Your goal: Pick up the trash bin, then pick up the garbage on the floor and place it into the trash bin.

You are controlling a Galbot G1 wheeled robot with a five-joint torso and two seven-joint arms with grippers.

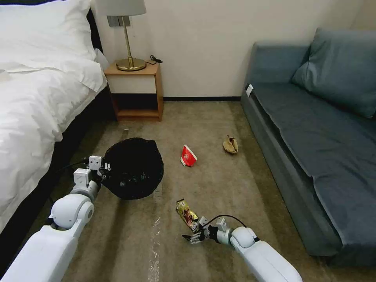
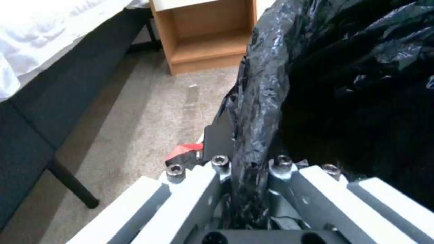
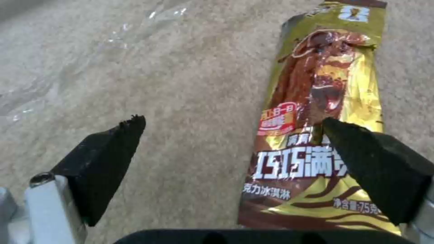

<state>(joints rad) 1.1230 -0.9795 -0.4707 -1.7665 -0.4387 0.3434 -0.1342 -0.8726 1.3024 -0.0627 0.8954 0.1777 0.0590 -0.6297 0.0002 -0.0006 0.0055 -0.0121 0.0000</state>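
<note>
While our left gripper [image 2: 246,169] pinches the trash bin's [image 1: 134,168] crinkly black liner rim, we note the right gripper [image 3: 233,149] spread wide, one pad over the glossy gold snack wrapper [image 3: 316,135] flat on the carpet [image 1: 211,125].

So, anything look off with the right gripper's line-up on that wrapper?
Yes. The right gripper is open but offset: one finger sits over the gold-brown snack wrapper, the other over bare carpet, so the wrapper isn't centred. The left gripper is shut on the trash bin rim.
</note>
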